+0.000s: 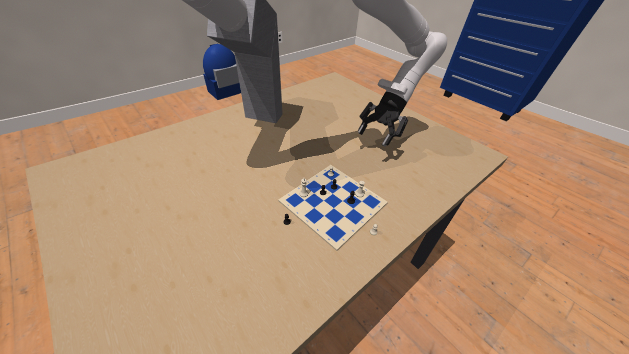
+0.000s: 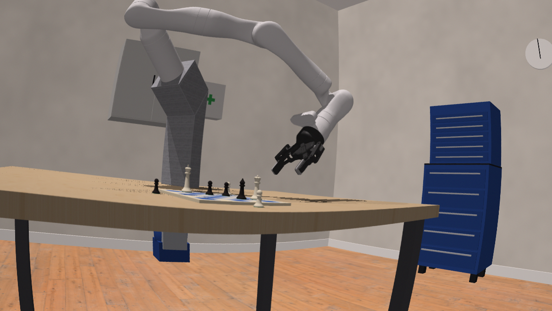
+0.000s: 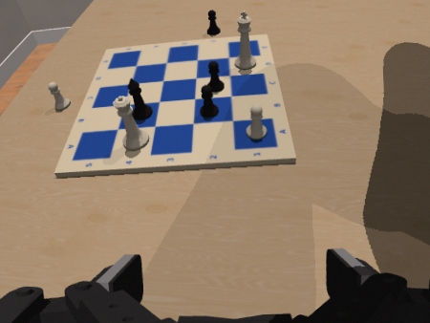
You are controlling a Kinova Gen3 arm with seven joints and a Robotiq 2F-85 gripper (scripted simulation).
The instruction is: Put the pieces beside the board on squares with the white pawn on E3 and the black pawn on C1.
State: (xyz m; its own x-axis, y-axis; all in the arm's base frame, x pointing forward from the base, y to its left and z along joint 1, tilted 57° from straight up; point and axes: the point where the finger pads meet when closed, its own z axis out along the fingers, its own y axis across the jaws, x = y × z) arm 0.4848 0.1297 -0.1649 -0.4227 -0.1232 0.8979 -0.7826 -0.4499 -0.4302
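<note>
The small blue-and-cream chessboard lies on the table. The white pawn stands upright on the table beside one board edge. The black pawn stands upright beside another edge. On the board stand a white king, a white queen, a white pawn, two black pawns and a taller black piece. My gripper is open and empty, hanging in the air behind the board, tilted toward it.
The robot's grey pedestal stands at the back of the wooden table. A blue drawer cabinet stands on the floor to the right. The table's right edge runs close to the white pawn.
</note>
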